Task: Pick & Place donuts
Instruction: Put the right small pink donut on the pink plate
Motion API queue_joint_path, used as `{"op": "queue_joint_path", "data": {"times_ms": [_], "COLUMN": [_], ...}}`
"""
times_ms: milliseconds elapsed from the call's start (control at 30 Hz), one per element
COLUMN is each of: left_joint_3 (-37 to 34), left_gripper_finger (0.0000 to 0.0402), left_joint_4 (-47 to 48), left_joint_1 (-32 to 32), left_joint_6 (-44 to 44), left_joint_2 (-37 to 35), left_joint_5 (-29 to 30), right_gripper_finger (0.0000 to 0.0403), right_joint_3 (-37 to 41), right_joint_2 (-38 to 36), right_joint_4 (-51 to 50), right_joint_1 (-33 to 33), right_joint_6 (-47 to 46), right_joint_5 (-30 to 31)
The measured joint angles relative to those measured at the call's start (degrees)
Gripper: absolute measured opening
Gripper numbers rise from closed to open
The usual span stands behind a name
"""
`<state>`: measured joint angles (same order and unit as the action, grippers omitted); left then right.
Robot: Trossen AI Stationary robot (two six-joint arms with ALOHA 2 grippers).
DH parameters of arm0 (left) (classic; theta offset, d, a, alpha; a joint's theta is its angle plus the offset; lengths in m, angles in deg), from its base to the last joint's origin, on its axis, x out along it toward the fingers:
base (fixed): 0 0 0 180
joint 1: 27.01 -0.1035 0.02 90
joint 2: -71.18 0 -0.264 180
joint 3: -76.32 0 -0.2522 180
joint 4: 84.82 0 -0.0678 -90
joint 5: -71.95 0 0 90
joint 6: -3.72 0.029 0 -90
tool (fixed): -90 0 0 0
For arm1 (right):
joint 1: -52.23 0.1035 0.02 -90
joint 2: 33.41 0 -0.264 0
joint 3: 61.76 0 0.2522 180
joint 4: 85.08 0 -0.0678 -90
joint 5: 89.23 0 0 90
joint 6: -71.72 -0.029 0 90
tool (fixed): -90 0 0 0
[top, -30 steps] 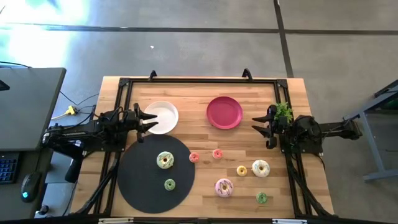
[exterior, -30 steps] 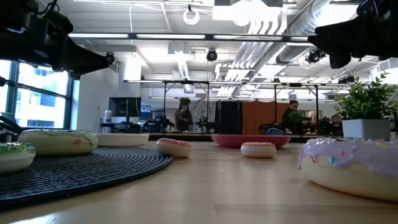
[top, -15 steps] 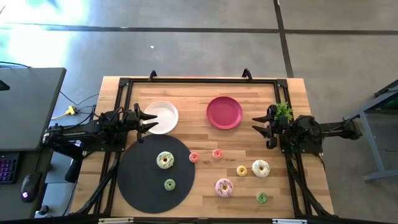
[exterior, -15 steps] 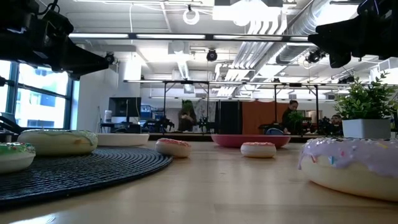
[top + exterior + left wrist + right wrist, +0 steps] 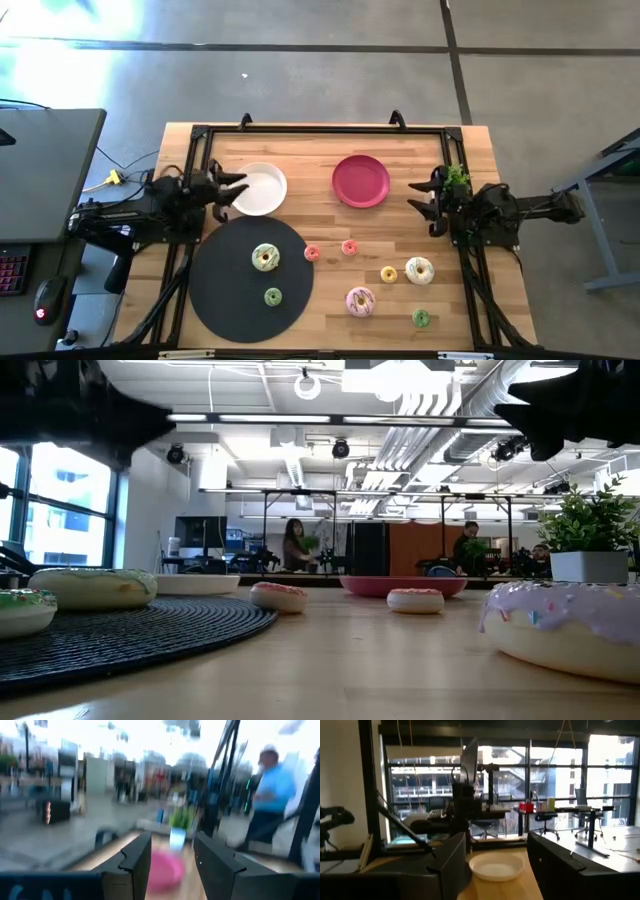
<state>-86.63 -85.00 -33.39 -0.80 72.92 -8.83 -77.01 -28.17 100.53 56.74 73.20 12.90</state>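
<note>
8 donuts [image 5: 360,300] lie on the near half of the wooden table [image 5: 320,145], well apart from both grippers. 2 rest on the round black woven mat [image 5: 225,290]; 6 sit on bare wood. White plate [image 5: 262,188] and red plate [image 5: 361,181] hold nothing. Left gripper [image 5: 238,188], fingers spread, hovers at the white plate's edge; right gripper [image 5: 415,204], also spread, hangs beside a small potted plant [image 5: 456,178].

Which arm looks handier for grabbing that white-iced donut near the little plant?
Probably the right. The right gripper, open, hangs just past the white-iced donut on the same side of the table. The left gripper, also open, sits by the white plate, farther from the donut.
</note>
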Motion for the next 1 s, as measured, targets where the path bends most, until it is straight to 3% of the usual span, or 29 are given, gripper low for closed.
{"op": "queue_joint_path", "data": {"times_ms": [200,500,700,1000], "left_joint_3": [5.7,9.9,9.9,9.9], "left_gripper_finger": [0.0142,0.0142,0.0142,0.0142], "left_joint_4": [6.1,7.8,7.9,8.2], "left_joint_1": [0.0,0.0,0.0,0.0], "left_joint_6": [-4.5,-4.8,-3.4,-3.3], "left_joint_2": [2.7,15.3,18.5,18.6], "left_joint_5": [-1.2,-0.9,0.4,-0.9], "right_gripper_finger": [0.0205,0.0205,0.0205,0.0204], "right_joint_3": [-5.7,-18.8,-25.5,-36.8], "right_joint_2": [12.8,46.7,67.6,86.4], "right_joint_4": [0.0,-9.2,-9.0,-9.4], "right_joint_1": [0.0,0.0,0.0,0.0], "right_joint_6": [-0.1,-8.0,-10.5,-12.8], "right_joint_5": [0.2,-5.5,-7.9,-15.0]}}
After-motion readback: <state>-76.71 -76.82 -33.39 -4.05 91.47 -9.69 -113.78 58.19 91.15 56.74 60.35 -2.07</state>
